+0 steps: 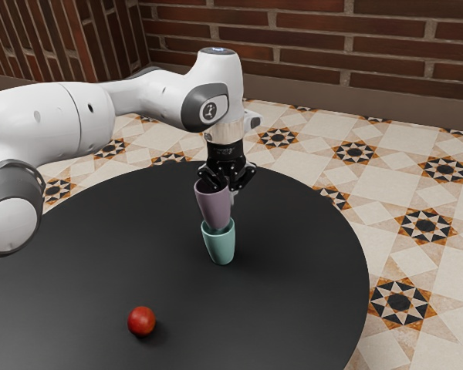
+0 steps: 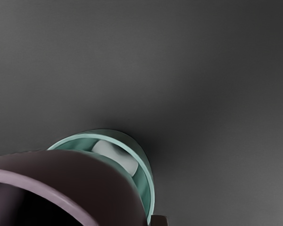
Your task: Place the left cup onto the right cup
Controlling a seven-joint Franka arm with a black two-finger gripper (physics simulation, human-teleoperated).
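Observation:
A mauve cup (image 1: 213, 206) hangs upright from my gripper (image 1: 223, 185), whose black fingers are shut on its rim. Its base sits inside the mouth of a teal cup (image 1: 219, 243) that stands on the round black table (image 1: 293, 293). In the wrist view the mauve cup (image 2: 61, 188) looms large and blurred just under my hand, and the teal cup's rim (image 2: 144, 165) curves out from behind it.
A small red ball (image 1: 141, 321) lies on the table near the front edge, well away from the cups. The patterned tile floor (image 1: 417, 185) and a brick wall (image 1: 332, 38) lie beyond the table.

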